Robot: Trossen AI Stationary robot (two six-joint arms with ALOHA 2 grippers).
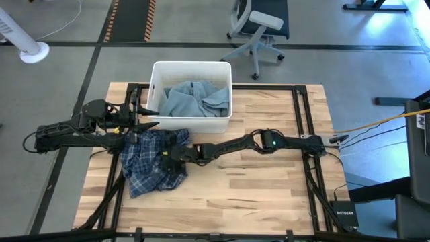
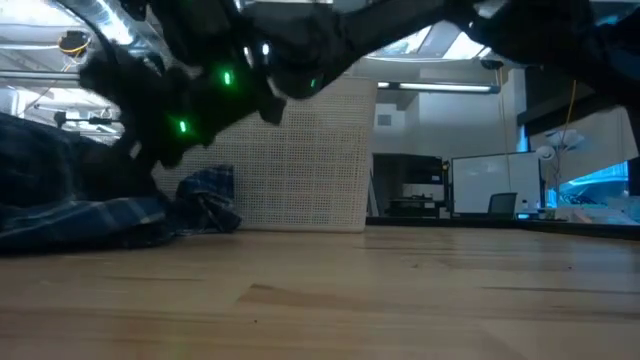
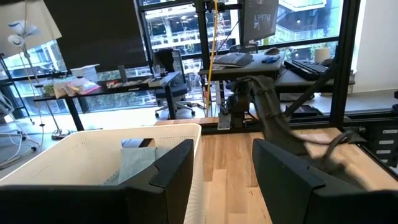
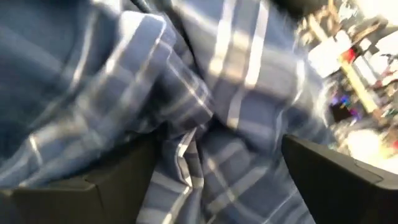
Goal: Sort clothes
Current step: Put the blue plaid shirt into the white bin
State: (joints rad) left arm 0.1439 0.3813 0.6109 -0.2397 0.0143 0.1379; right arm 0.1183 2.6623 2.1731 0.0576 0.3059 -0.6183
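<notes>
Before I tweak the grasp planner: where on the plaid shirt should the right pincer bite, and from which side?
Probably the raised fold on the bin-side half of the plaid shirt, coming down from above. The shirt lies crumpled on the table, so its bunched ridges give more to pinch than the flat edges. The right pincer is open over those folds; the left pincer waits open beside the bin.

You have 2 garments in sight. The plaid shirt [image 1: 151, 163] is blue and white, crumpled in a loose heap on the wooden table, lying at the left side of the table. In the right wrist view its folds [image 4: 186, 106] fill the frame, bunched and creased. The grey-blue piece [image 1: 191, 99] lies rumpled at 12 o'clock from the shirt, piled in soft folds.
</notes>
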